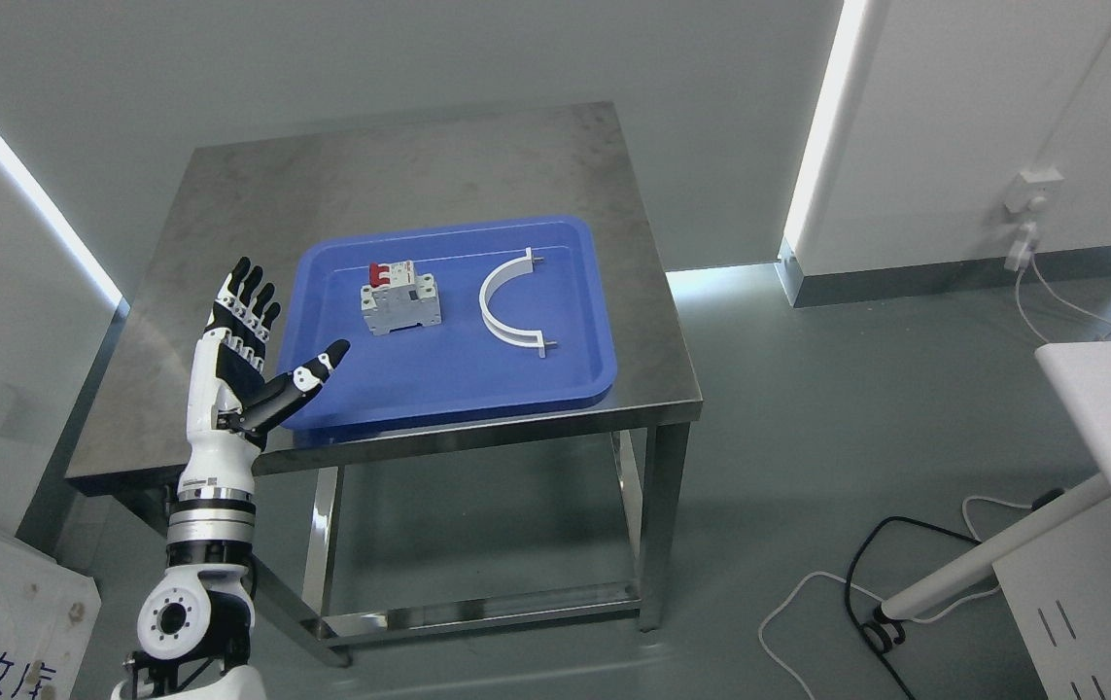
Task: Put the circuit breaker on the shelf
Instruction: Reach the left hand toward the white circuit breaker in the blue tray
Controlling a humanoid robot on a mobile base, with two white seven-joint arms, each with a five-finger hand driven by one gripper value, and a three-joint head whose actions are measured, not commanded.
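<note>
Fingers (242, 292) of left hand (244, 360) spread, empty, beside blue tray (438, 389) holding circuit breaker (401, 301); markings unreadable

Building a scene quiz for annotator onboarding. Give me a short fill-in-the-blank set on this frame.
1. The circuit breaker lies in a tray whose colour is ____.
2. The white curved bracket lies to the ____ of the breaker in the picture.
3. The left hand is raised with fingers spread and holds ____.
4. The tray rests on a ____ table.

Missing words: blue; right; nothing; metal
</note>
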